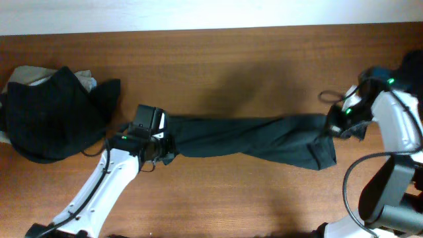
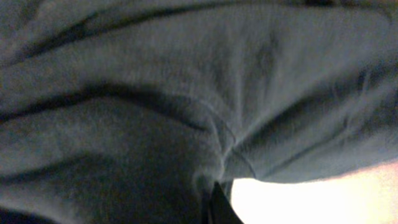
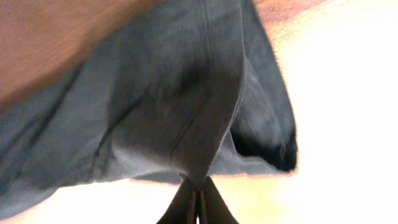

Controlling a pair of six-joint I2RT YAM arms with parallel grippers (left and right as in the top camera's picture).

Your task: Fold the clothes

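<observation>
A dark-green garment (image 1: pixel 244 139) is stretched into a long band across the wooden table between my two arms. My left gripper (image 1: pixel 162 142) is shut on its left end; the cloth (image 2: pixel 186 106) fills the left wrist view. My right gripper (image 1: pixel 334 125) is shut on its right end, pinching a seamed fold (image 3: pixel 205 112) at the fingertips (image 3: pixel 198 190). A loose flap hangs down at the right end (image 1: pixel 322 153). No letters or hem marks show. A pile of black clothes (image 1: pixel 53 112) lies at the left of the table.
A beige cloth (image 1: pixel 82 79) peeks from under the black pile. The table's back edge (image 1: pixel 211 30) meets a white wall. Bare wood (image 1: pixel 238 73) lies behind the stretched garment and in front of it (image 1: pixel 238 198).
</observation>
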